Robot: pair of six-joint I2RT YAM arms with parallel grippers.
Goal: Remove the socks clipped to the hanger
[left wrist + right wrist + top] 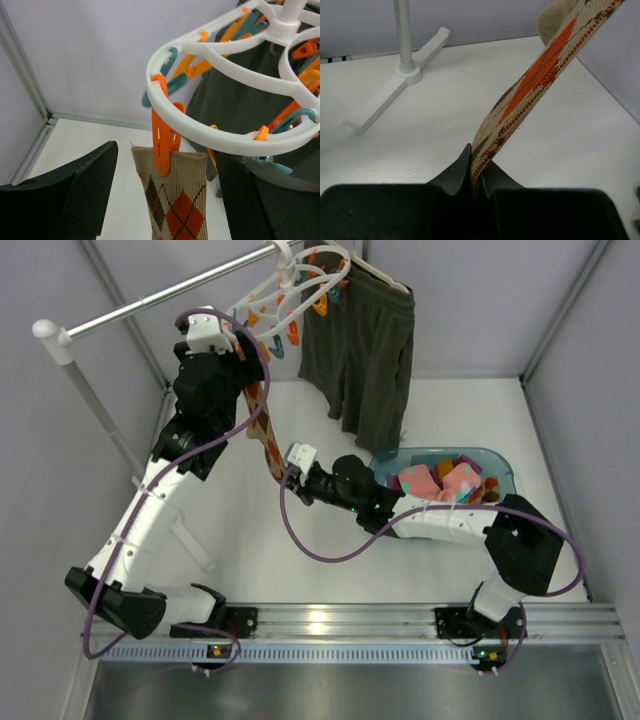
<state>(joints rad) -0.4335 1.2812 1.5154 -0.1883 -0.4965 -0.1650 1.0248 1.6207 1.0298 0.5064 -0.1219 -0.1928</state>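
The white ring hanger [300,285] with orange and teal pegs hangs from the rail. In the left wrist view its ring [210,132] is close up, and one orange peg [162,135] clips the cuff of a brown-orange diamond sock [177,200]. My left gripper [167,170] is open, with one finger on each side of the cuff just below the peg. The sock [262,430] hangs stretched down to my right gripper [286,478]. The right gripper [477,172] is shut on the sock's lower end [535,80]. I see no other sock on the pegs.
Olive shorts [365,350] hang on a slim hanger right of the ring. A blue tub [505,462] at the right holds pink and other socks. The rack's rail [160,300], post and white foot [395,95] stand at the left.
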